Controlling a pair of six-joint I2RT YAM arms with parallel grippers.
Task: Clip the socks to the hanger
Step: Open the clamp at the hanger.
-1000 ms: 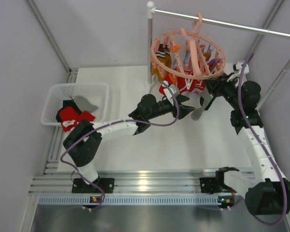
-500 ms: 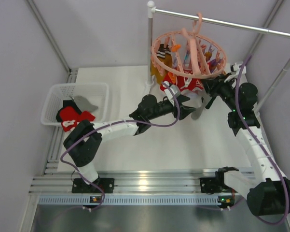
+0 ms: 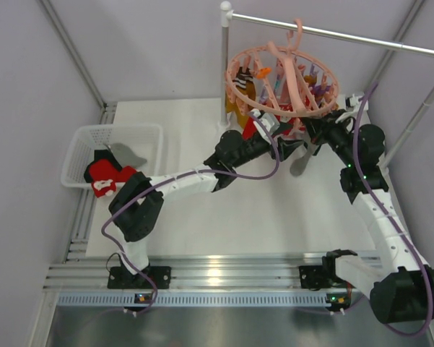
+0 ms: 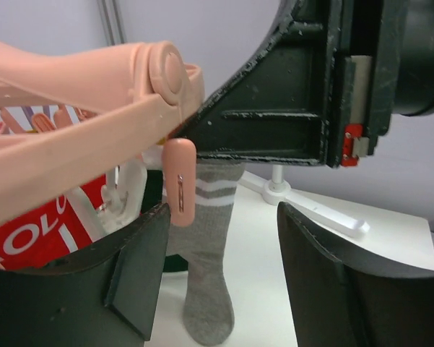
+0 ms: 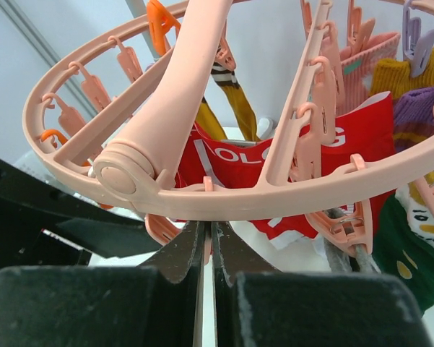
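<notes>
The salmon-pink hanger hangs from the rail with several socks clipped under it, among them a red one and a dark green one. A grey sock dangles below the ring, behind a pink clip. My left gripper is open in front of that hanging sock without touching it, just under the ring. My right gripper is shut, its tips right under the ring, with a thin pink sliver of a clip showing at them. Whether that clip is pinched is not visible.
A white mesh basket at the left holds a red sock and a grey one. The grey rail and its pole stand behind the hanger, and the pole's white foot rests on the table.
My left arm has reached further right and up, bringing its open gripper under the hanger ring. My right gripper's jaws have closed. The grey sock still hangs.
</notes>
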